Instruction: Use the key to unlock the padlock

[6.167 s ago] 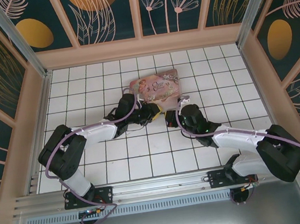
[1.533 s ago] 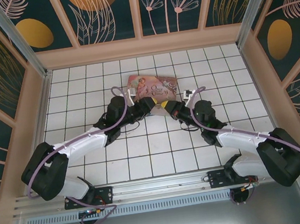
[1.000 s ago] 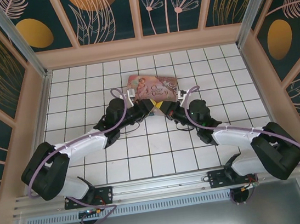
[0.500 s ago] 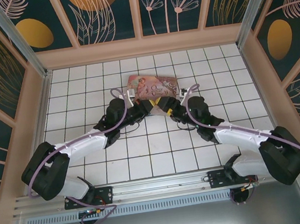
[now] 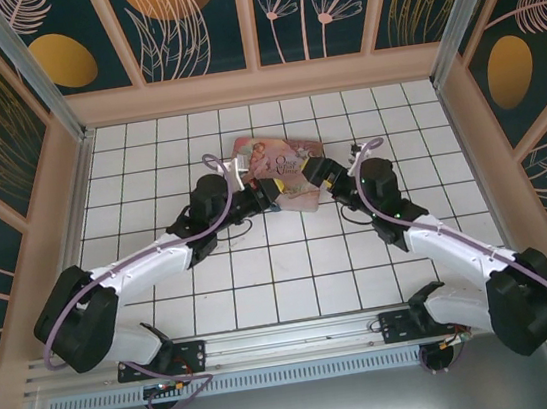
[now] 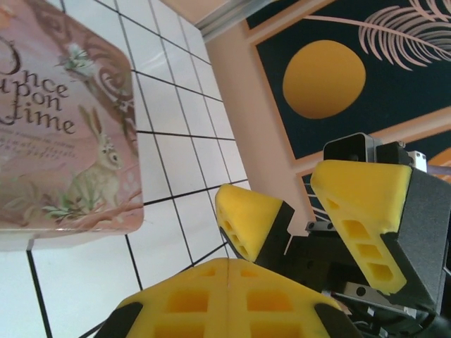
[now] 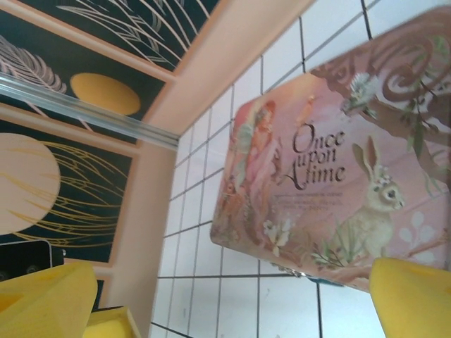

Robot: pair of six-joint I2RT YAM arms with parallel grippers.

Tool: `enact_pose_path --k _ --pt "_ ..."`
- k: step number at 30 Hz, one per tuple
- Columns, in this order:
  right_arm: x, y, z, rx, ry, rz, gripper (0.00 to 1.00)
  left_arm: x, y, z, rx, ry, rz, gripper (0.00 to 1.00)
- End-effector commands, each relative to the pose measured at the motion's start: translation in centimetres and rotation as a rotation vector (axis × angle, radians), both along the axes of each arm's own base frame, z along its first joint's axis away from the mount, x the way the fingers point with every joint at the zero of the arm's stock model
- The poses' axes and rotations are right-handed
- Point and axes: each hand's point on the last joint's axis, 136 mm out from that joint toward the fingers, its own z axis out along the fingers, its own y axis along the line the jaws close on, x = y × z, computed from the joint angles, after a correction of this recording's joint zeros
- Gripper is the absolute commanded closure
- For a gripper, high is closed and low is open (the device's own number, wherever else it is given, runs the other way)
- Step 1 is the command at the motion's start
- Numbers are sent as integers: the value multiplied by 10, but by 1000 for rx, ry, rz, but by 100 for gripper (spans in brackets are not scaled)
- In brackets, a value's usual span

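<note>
Scene: two black robot arms with yellow-padded grippers meet over a white tiled table (image 5: 284,284). They are at the near edge of a flat pink illustrated tin box (image 5: 283,163) lettered "Once upon a time".
Left gripper (image 6: 229,271): the two yellow pads are pressed flat together with no gap. I cannot tell whether anything thin is nipped between them.
Right gripper (image 7: 232,296): the jaws are spread wide with nothing between them. It faces the left gripper, just beside it and apart from it.
Padlock: a tiny bluish-grey metal padlock. It is possibly the dark bluish speck (image 7: 318,279) at the tin's near edge, but that is too small to be sure.
Key: a tiny coppery metal key, too small to pick out. It may be hidden between the left pads, but I cannot tell.
Step in hand: this looks like the grippers lining up to bring key and lock together. The unlocking does not appear done.
Doing it well: find the padlock from the right wrist view before closing on it. Grip its body, not the thin shackle. Steady it with the keyhole towards the left gripper. Bring the key in straight and slowly, and turn it only once it is fully seated.
Risk: parts this small slip or twist easily between soft pads.
</note>
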Motion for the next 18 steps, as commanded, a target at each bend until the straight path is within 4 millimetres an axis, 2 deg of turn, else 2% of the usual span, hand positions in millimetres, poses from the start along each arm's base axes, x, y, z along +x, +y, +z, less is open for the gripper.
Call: enact_pose_path --k 1,5,10,13,16,18 --pt "3 -3 20 39 -102 13 1 -7 -5 26 -10 -93 -63 100" --pt "-1 7 24 109 -155 80 1 -11 -7 38 -16 -139 -95 100" --pt "-23 19 35 242 -250 191 2 -11 -11 50 -26 -156 -121 100" --pt "-35 27 40 273 -287 238 12 -11 -15 56 -44 -161 -143 100" --pt "-42 31 45 286 -315 258 32 -9 -18 55 -44 -156 -151 100" --pt "-46 31 48 290 -336 261 36 -7 -19 53 -46 -148 -156 100"
